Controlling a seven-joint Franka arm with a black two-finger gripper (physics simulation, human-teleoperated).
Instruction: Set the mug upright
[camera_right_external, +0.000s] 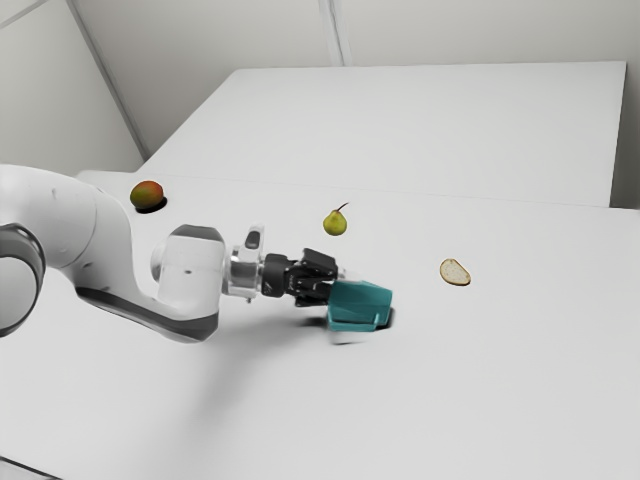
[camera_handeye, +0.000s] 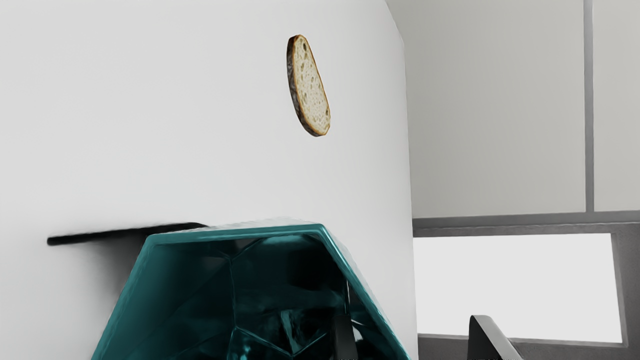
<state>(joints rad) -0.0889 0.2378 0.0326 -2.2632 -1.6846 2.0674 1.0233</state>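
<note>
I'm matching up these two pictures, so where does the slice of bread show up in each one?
Exterior view: the bread slice lies on the table, to the exterior view's right of the teal mug.
Wrist view: seen from the tool, it lies beyond the mug's open rim.
Shared landmark: the teal mug, closer to the tool than the bread is.

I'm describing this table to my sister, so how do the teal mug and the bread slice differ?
The mug is teal and glossy, while the bread slice is pale and matte with a browner crust. The mug is deep and hollow with angular sides; the slice is thin and flat with a rounded outline. The mug is tipped over, mouth toward the gripper; the slice lies flat. Neither stands upright.
</note>
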